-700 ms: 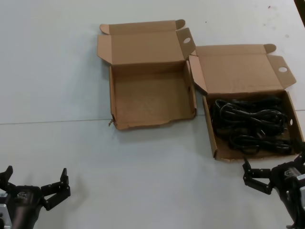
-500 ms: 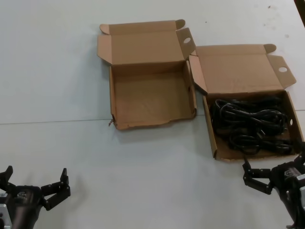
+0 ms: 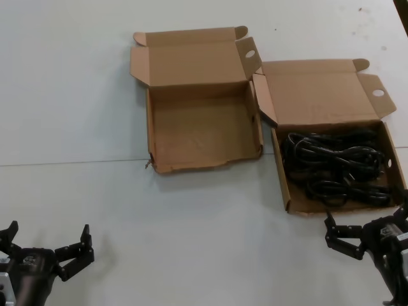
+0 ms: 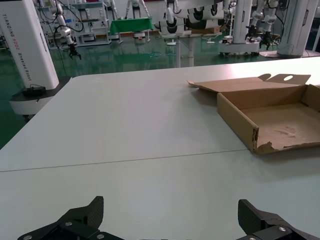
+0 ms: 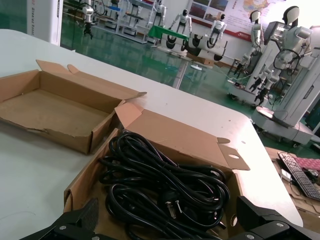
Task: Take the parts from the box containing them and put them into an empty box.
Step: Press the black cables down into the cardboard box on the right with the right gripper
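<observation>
Black power cords [image 3: 335, 169] lie coiled in the right-hand cardboard box [image 3: 278, 172], whose lid is folded back. To its left sits the empty box [image 3: 204, 166] with a ragged front wall and bare floor. My right gripper [image 3: 368, 217] hovers open just in front of the cord box's near wall. From the right wrist, the cords [image 5: 160, 175] and a plug fill the box [image 5: 87, 175] between the spread jaws of that gripper [image 5: 167, 207]. My left gripper [image 3: 48, 233] stays open at the near left, over bare table. The left wrist view has the left gripper [image 4: 170, 207] low and the empty box [image 4: 240, 120] ahead.
Both boxes rest on a white table [image 3: 76, 95] with a thin seam [image 3: 70, 163] running across it. Their lids [image 3: 191, 60] lie open toward the far side. Beyond the table's far edge [image 4: 150, 75] is a green workshop floor with other robots.
</observation>
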Controlling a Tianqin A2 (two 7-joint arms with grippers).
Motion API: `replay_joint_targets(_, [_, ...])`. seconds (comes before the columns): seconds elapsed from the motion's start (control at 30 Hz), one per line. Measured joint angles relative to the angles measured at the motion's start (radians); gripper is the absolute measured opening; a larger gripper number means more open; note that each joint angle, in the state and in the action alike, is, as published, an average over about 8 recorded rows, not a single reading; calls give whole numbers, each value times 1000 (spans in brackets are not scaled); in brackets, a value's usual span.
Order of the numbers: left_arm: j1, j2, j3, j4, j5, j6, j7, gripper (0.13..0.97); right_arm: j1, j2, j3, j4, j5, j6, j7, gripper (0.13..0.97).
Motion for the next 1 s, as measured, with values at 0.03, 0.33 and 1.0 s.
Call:
replay_joint_targets(0.03, [0,0,0,0,0,0,0,955,0,0,0,0,0,0,0,966])
replay_joint_targets(0.33, [0,0,0,0,0,0,0,903,1,-12,9,-1,-14,-5,0,966])
replay_joint_targets(1.0, [0,0,0,0,0,0,0,632,131,434,-406,183,331,329,0,966])
